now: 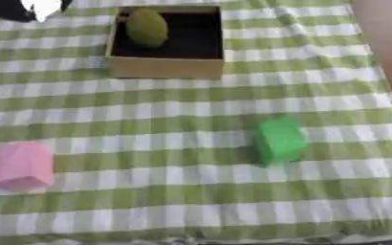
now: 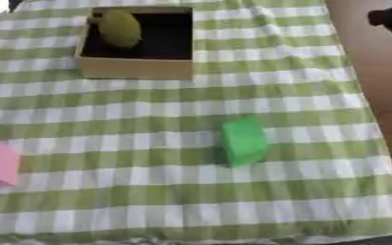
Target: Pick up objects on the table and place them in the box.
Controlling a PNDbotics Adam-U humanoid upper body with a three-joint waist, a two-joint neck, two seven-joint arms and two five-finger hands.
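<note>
Nearest, low in the frame: only green-and-white checked cloth [image 1: 191, 210] covering the surface, with nothing lying on it there.

A little farther, at lower left: a pink block [image 1: 20, 165], resting on the cloth, untouched, still to be picked up. Right of centre, well apart from it: a green block [image 1: 279, 140], also on the cloth, also waiting. Open cloth between the two, nothing stacked or leaning on either.

Farther, in the upper middle: a shallow cardboard box [image 1: 166, 67] with a dark inside, sitting square on the cloth. Inside it, against the upper-left corner: a yellow-green oval thing [image 1: 147, 27], like a lemon or small fruit, already in place.

Judged from this: one thing boxed, two left, so roughly a third of the way. Plenty of free room in the right half of the box for both blocks.

Right hand of the robot just in view at the upper right, fingers open; nothing held.

Around the edges: bare brown strip [image 2: 375, 72] beyond the cloth on the right, the robot's right hand in the upper right corner, a white-and-black patch [image 1: 38, 7] at upper left, too unclear to name. Nothing standing between either block and the box; straight, open path from each.
</note>
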